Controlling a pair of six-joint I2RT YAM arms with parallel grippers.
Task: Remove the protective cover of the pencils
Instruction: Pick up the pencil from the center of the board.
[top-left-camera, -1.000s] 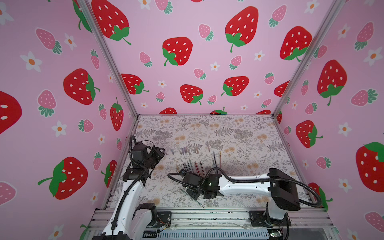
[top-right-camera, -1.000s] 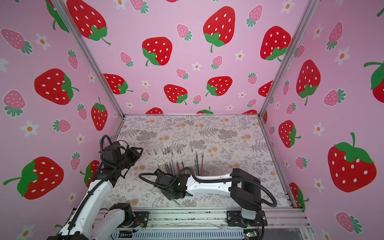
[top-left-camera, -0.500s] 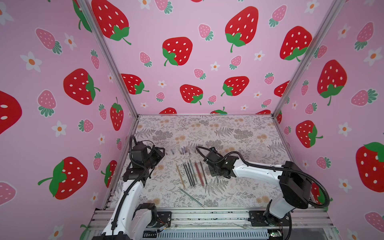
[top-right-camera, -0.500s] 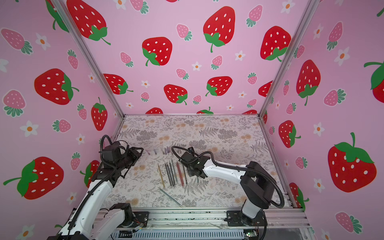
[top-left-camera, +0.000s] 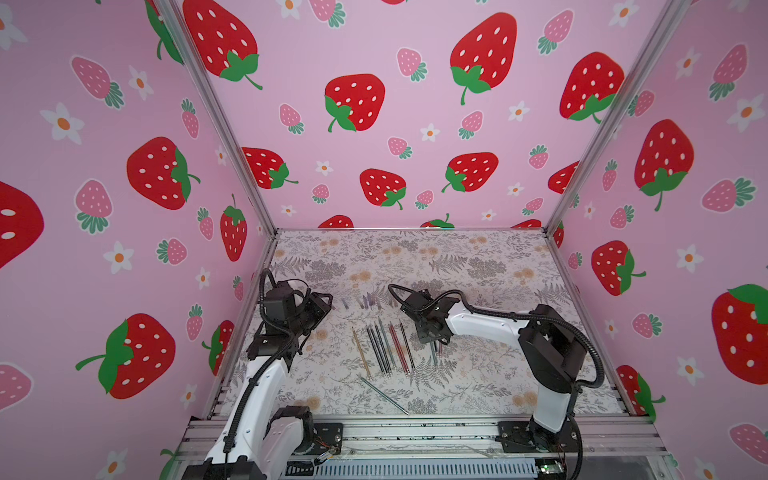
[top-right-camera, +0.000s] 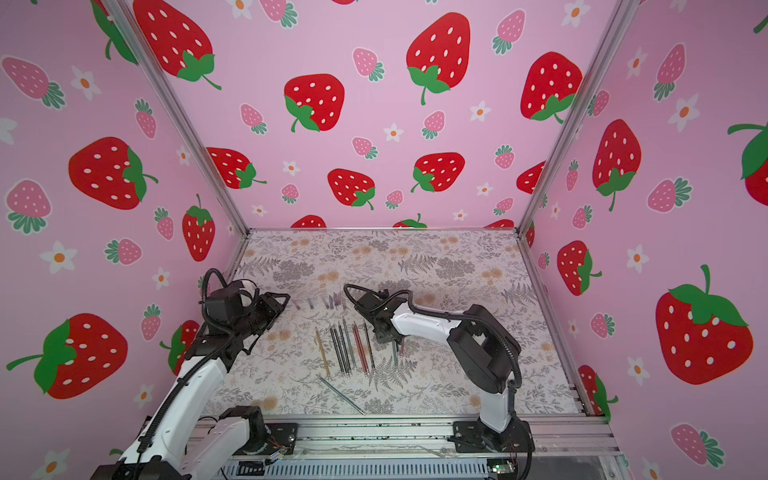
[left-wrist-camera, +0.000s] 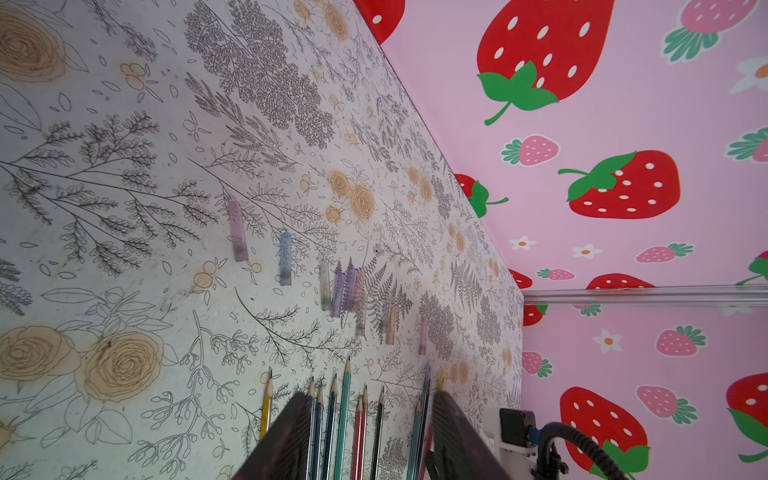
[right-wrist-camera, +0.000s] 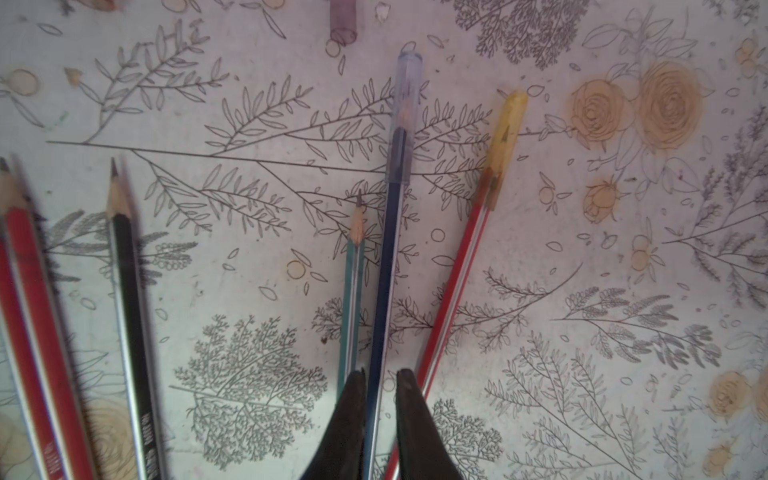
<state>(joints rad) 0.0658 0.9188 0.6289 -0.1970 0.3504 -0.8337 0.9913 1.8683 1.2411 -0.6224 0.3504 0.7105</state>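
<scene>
While the right gripper straddles the blue pencil low on its shaft, I cannot tell from the wrist view whether the jaws have bitten or merely bracket it; a sliver of table seems to show on one side. The left gripper hangs with jaws wide apart and empty, off to the left of the pencils. They lie in a rough row on the table between the two arms, with a stray pencil slanted nearer the front. Beyond their points sits a line of loose caps.

Two covers look to be on: a clear cap on the blue pencil and a yellow cap on the red pencil just beside it. The teal pencil on the other side is bare.

I expect these to be very light, stiff and slick, and quick to roll or pivot if nudged. I judge the caps to be thin plastic sleeves held by friction alone, easy to squash, with a brittle lead inside. I would hold the blue shaft firmly about where the right jaws are, then have the left take the clear cap near its closed end. The pull should run straight along the pencil, without bending it or disturbing its neighbours.
</scene>
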